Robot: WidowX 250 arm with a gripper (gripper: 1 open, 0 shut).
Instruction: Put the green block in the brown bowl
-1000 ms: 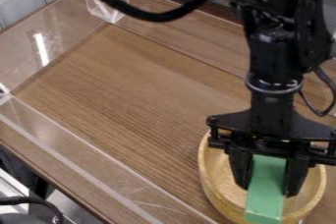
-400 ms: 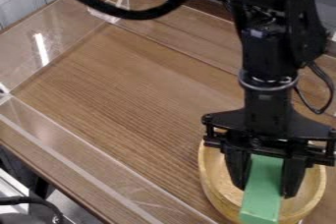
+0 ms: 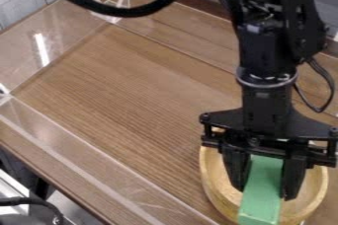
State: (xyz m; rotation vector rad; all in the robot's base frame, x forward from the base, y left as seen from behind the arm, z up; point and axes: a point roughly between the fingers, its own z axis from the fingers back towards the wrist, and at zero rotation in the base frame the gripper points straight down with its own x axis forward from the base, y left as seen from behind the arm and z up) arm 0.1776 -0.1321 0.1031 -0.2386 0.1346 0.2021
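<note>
Since the earlier frame, the black arm and the green block have been shifted very slightly to the left in the camera view, while the bowl has been left in the same place.

In the camera view, the green block is held by the black end effector, whose jaws are closed on the block's upper part. The block is tilted, with its long side running down toward the lower edge of the view, and its lower part is left uncovered by the jaws. It is seen over the brown bowl; whether the bowl's inner surface is touched by it cannot be told. The bowl, light tan with a thick rim, is set on the wooden counter at the lower right, and its far side is partly hidden by the end effector. A black cable is looped from the arm across the top of the view. Clear strips are laid along the left part of the counter, and another dark cable is seen at the lower left corner.
</note>
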